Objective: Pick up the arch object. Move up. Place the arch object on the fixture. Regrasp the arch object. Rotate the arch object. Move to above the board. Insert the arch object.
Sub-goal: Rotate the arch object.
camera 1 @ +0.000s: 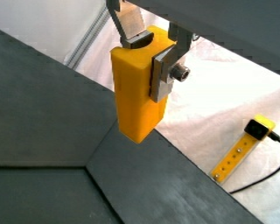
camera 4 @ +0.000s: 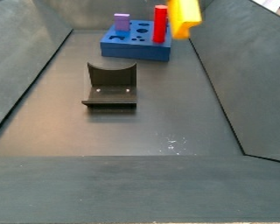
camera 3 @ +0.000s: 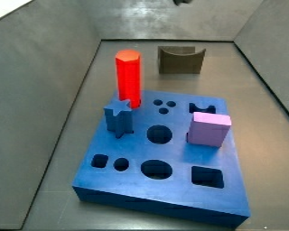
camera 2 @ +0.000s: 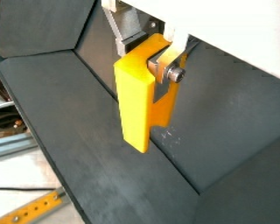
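My gripper (camera 1: 152, 57) is shut on the arch object (camera 1: 136, 92), a yellow block gripped near its upper end and hanging down from the fingers. Both wrist views show this grip (camera 2: 149, 54), with the block (camera 2: 133, 101) well above the dark floor. In a side view the arch object (camera 4: 185, 17) hangs high in the air near the right wall, in front of the board (camera 4: 136, 48). The fixture (camera 4: 111, 85) stands empty on the floor. In a side view the fixture (camera 3: 181, 60) sits behind the blue board (camera 3: 172, 162).
A tall red pillar (camera 3: 127, 78), a lilac cube (camera 3: 209, 128) and a blue star piece (camera 3: 119, 120) stand in the board. Sloping dark walls enclose the floor. A yellow strip with a cable (camera 1: 241, 149) lies outside the wall.
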You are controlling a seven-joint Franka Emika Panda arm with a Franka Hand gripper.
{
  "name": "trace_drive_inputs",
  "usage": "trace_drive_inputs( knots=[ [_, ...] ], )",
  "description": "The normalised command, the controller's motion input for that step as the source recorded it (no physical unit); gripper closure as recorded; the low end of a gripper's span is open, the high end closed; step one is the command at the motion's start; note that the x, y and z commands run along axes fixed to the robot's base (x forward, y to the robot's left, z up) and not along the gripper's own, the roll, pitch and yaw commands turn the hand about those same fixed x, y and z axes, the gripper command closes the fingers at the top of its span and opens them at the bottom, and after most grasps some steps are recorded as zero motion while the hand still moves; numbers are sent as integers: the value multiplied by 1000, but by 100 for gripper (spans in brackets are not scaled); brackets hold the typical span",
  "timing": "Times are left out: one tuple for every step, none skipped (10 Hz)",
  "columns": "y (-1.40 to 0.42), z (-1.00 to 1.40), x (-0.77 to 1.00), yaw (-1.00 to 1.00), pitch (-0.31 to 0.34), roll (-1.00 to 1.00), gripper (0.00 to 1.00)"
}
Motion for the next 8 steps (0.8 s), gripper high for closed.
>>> trace_drive_inputs(
  knots=[
    [34,166,-821,-71,-8,-150,100],
    [31,127,-735,-63,-6,-150,100],
    [20,64,-507,-47,-15,-149,100],
    [17,52,-418,-45,-16,-146,100],
    [9,44,-237,-42,-21,-141,100],
    [0,0,0,-532,-138,-1000,100],
    [40,8,43,-533,-120,-1000,100],
    [50,14,5,-532,-106,-1000,100]
  ],
)
